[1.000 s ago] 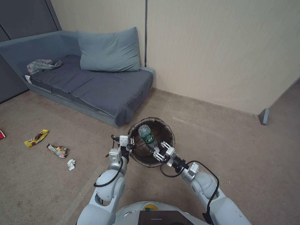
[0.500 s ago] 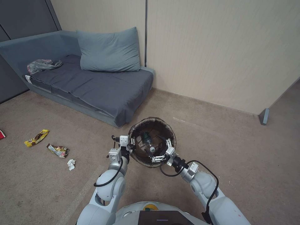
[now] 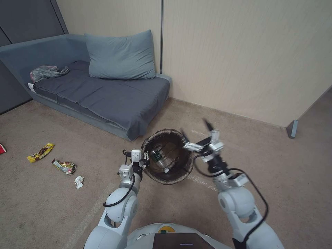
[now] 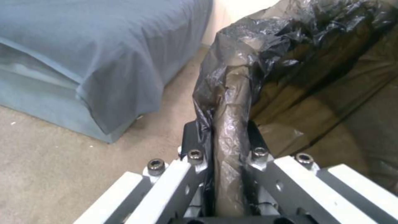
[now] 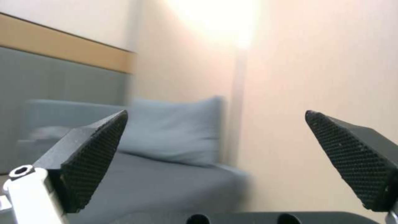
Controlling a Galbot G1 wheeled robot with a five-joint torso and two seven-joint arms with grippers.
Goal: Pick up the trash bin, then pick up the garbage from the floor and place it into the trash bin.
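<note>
The trash bin (image 3: pixel 181 162), lined with a dark bag, hangs tilted toward me above the floor (image 3: pixel 52 207). My left gripper (image 3: pixel 144 160) is shut on its near-left rim; in the left wrist view my left gripper (image 4: pixel 226 137) pinches the bag-covered rim (image 4: pixel 232 93). A clear bottle with a green label (image 3: pixel 159 157) lies inside the bin. My right gripper (image 3: pixel 195 129) is raised just right of the bin, open and empty; its pads (image 5: pixel 95 155) stand wide apart. A yellow wrapper (image 3: pixel 40 152), a second wrapper (image 3: pixel 64 166) and a white tissue (image 3: pixel 79 182) lie on the carpet to the left.
A grey sofa (image 3: pixel 103 93) with a pillow (image 3: pixel 121 55) and a crumpled plastic bag (image 3: pixel 46 72) stands against the wall behind the bin. A red scrap (image 3: pixel 1 148) lies at the far left edge. A small grey post (image 3: pixel 292 129) stands at the right wall.
The right gripper opened and the bottle dropped into the bin. The right arm then lifted up and swung to the right of the bin. The left gripper kept hold.
</note>
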